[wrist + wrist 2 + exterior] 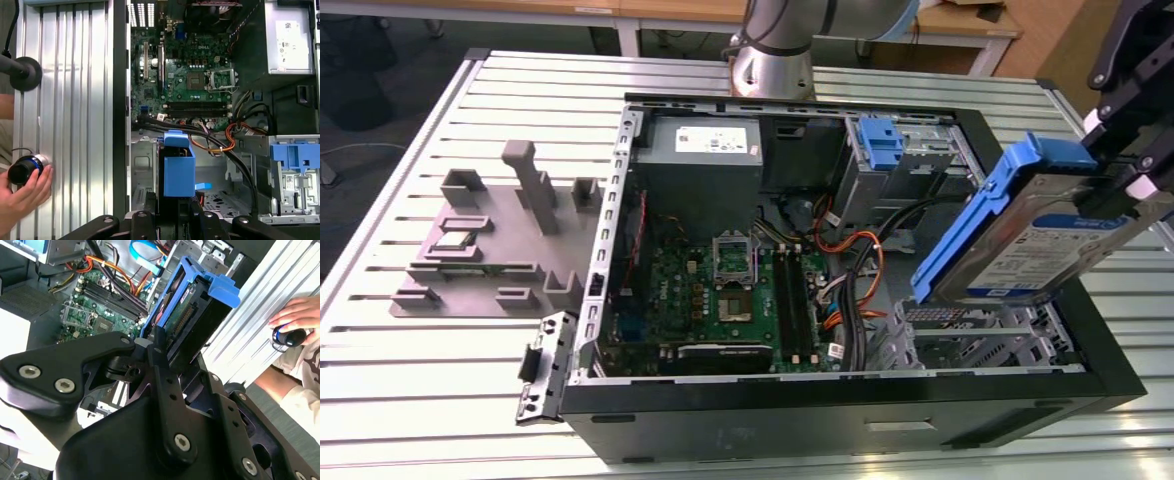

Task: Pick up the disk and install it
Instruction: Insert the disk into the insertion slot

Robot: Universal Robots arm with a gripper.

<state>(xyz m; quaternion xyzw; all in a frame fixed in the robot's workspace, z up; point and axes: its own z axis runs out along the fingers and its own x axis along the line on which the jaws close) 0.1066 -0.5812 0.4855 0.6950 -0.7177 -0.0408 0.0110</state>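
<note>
Claw (1125,180) is clamped tight on the disk (1027,235). It's holding it tilted on edge over the open PC case (854,385), around 3 o'clock in the exterior view. My guess is that angle's to line it up with the metal drive cage (974,335) underneath.

The arm (771,45) is a shiny silver-grey tube with a pale blue joint cap (897,20). The gripper (179,352) is all matte black, chunky linkage plates (75,362) dotted with round silver screw heads (65,385).
</note>
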